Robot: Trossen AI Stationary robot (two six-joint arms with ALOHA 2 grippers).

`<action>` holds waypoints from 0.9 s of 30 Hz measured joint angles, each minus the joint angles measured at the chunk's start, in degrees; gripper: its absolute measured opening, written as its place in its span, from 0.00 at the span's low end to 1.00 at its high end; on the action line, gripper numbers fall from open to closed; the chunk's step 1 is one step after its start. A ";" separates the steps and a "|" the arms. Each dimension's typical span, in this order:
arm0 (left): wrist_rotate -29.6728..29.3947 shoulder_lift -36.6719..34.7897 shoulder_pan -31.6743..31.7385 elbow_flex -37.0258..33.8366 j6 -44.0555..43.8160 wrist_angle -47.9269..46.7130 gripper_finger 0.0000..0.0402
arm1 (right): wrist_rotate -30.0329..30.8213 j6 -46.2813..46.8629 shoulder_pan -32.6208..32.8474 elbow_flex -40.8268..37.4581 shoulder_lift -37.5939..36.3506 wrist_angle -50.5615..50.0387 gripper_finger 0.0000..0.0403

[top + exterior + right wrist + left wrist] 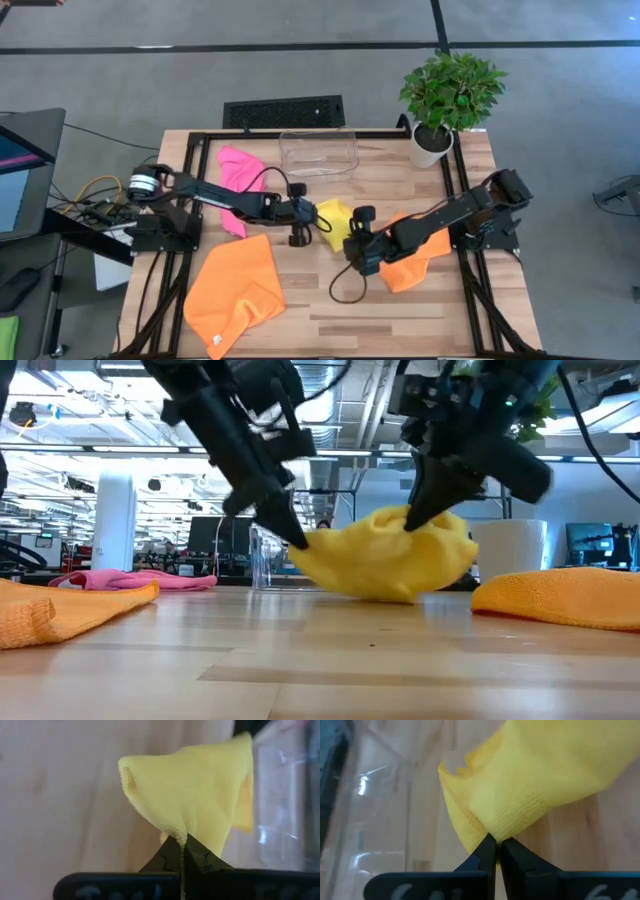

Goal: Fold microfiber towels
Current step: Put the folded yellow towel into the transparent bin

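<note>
The yellow towel [334,218] hangs between the two grippers in the middle of the high view, over the wooden table [420,310]. The left gripper [304,228] pinches its left edge tight. The right gripper [356,238] pinches its right edge tight. A pink towel [238,170] lies at upper left. One orange towel [235,290] lies at lower left, and another orange towel [410,268] lies right of center, under the right arm. The clear bin [320,152] stands just above the yellow towel.
</note>
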 joint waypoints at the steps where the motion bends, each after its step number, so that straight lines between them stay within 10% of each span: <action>1: -0.02 -1.20 0.00 0.00 -0.93 -0.91 0.00 | 0.72 -0.04 -0.61 0.00 -0.51 0.19 0.03; 27: -23.60 -13.88 -0.65 3.76 -10.27 -7.65 0.00 | 11.55 -25.33 -16.31 0.00 -10.54 16.37 0.03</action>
